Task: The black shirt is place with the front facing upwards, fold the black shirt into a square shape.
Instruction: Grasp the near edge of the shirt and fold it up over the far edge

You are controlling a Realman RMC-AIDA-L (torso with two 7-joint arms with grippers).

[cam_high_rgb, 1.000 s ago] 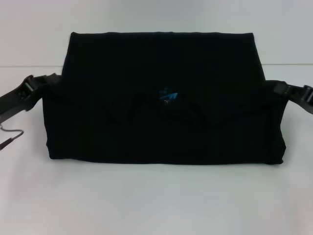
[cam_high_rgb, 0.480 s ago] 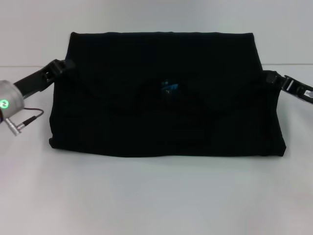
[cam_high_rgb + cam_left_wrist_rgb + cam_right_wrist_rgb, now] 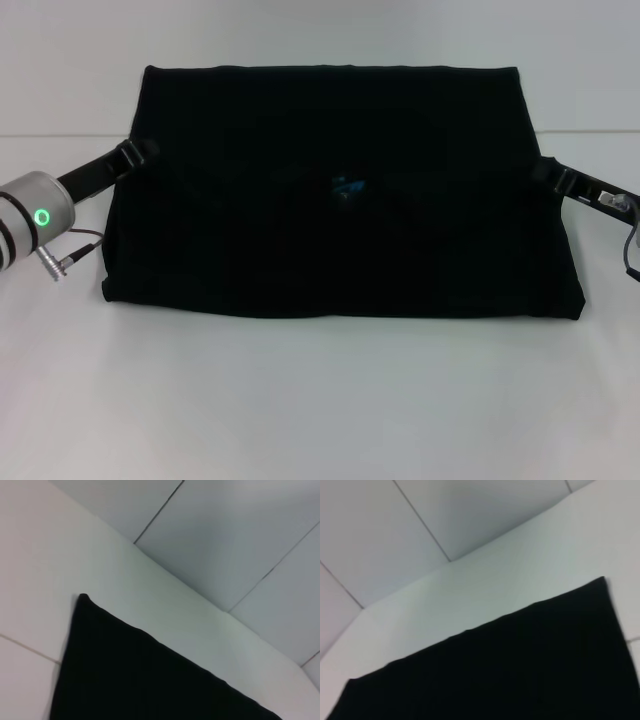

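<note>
Head view: black shirt (image 3: 340, 200) folded into a wide rectangle.
Left gripper (image 3: 140, 152), right gripper (image 3: 540, 170): at shirt's side edges; grip cannot be told.
Advice: move both sides evenly, keeping edges aligned.

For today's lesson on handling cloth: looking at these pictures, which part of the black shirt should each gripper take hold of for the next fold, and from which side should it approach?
Probably the two short side edges. The black shirt lies flat as a wide rectangle, so only its borders offer a liftable lip. The left gripper sits at its left edge and the right gripper at its right, each coming in from outside.
</note>
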